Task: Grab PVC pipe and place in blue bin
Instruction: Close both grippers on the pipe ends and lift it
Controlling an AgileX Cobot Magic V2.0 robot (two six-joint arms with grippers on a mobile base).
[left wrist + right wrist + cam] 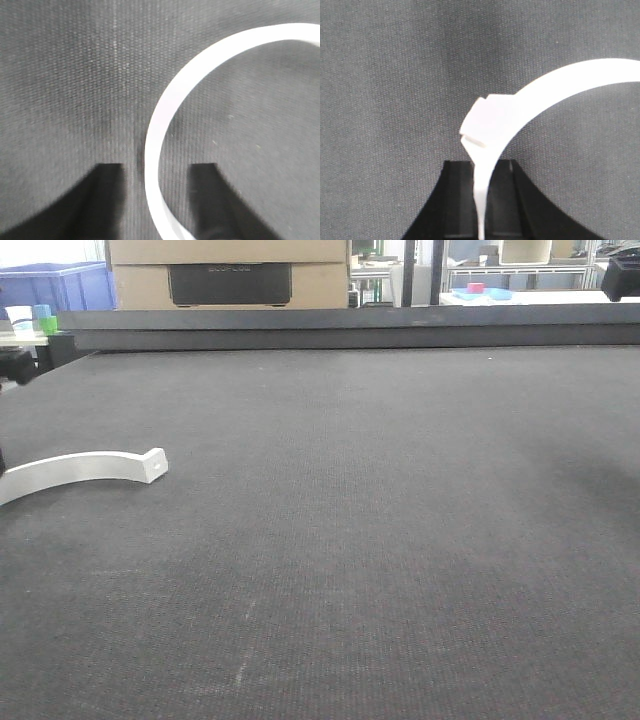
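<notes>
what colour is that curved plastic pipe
White curved plastic PVC pipe, best in the exterior front view.

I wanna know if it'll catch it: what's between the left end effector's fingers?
The white PVC pipe curves through that gap; the left wrist view shows it.

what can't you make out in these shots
- Pipe, front view: far end cut off by the left edge.
- Left gripper, left wrist view: blurred, so contact with the pipe is unclear.
- Held pipe, right wrist view: runs off the right edge.
- Blue bin, front view: distant, cropped at the left.
</notes>
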